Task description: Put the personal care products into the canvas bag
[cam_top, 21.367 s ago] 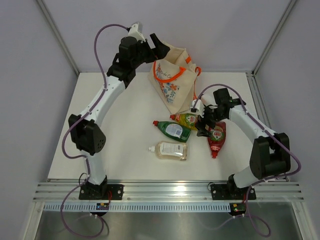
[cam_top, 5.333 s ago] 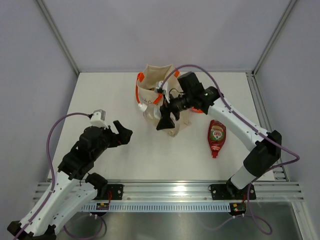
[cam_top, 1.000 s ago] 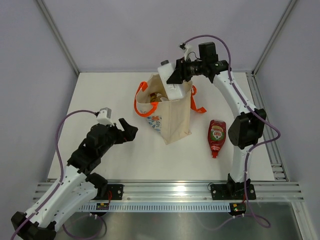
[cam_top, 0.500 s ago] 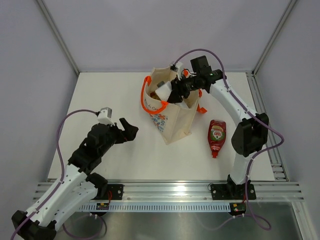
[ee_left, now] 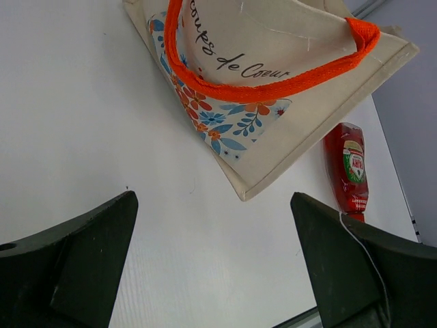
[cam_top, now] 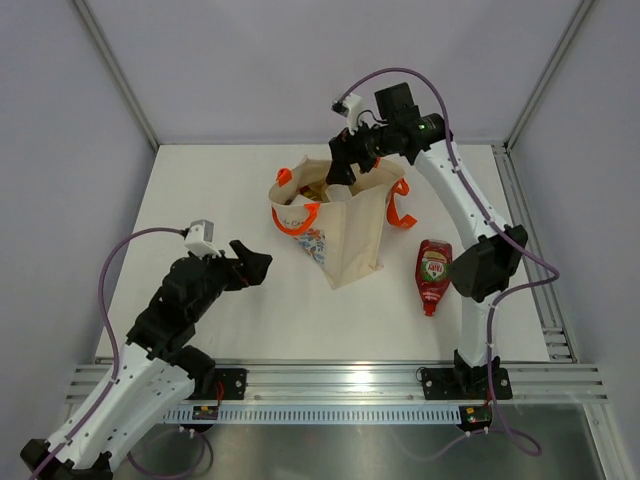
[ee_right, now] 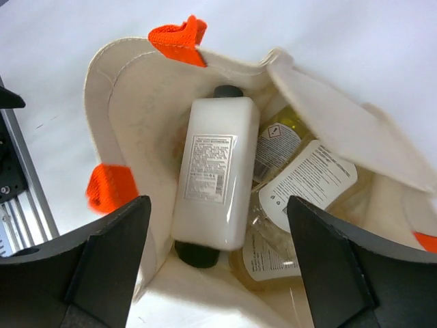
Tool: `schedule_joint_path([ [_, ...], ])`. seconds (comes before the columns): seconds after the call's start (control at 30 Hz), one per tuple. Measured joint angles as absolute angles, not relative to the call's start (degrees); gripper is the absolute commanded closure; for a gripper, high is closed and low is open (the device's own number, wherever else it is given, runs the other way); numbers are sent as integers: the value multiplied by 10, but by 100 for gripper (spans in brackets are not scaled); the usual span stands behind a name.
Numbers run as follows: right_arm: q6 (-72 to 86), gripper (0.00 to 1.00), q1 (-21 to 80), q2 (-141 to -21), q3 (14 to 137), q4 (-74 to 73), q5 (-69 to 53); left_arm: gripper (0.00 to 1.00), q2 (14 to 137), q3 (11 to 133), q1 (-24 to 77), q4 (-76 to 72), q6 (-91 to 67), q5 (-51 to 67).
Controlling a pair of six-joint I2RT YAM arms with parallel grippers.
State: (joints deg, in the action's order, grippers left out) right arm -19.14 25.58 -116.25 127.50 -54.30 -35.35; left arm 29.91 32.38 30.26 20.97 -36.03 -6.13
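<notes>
The canvas bag point(cam_top: 355, 235) stands open; red bottle point(cam_top: 433, 272) lies beside it; right arm point(cam_top: 455, 193) overhangs bag.

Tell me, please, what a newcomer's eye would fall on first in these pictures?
The cream, orange-handled canvas bag stands mid-table, the right gripper hanging over its mouth with jaws open. Inside lies a white bottle beside other labelled bottles. One red bottle lies alone on the table, right of the bag.

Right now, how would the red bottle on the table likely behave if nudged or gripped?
The red bottle lies on its side, label up, so it probably slides or pivots rather than tips. Its glossy plastic looks slippery and may give under a squeeze.
</notes>
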Motion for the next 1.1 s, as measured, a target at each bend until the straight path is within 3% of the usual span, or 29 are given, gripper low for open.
schedule_joint_path([
  [0.17,-138,1,206,-1091,1209,-519,-354,1,284,318,303,213,-361,-65],
  [0.37,6,1,66,-913,921,-428,-271,1,273,308,303,216,-361,-70],
  [0.47,70,1,62,-819,767,-412,-180,1,271,302,303,219,-361,-72],
  [0.57,115,1,70,-772,690,-415,-139,1,274,302,303,221,-360,-73],
  [0.8,177,1,40,-750,580,-397,-100,1,298,302,302,223,-358,-72],
  [1.1,195,2,22,-854,586,-372,-65,1,302,302,302,222,-363,-62],
])
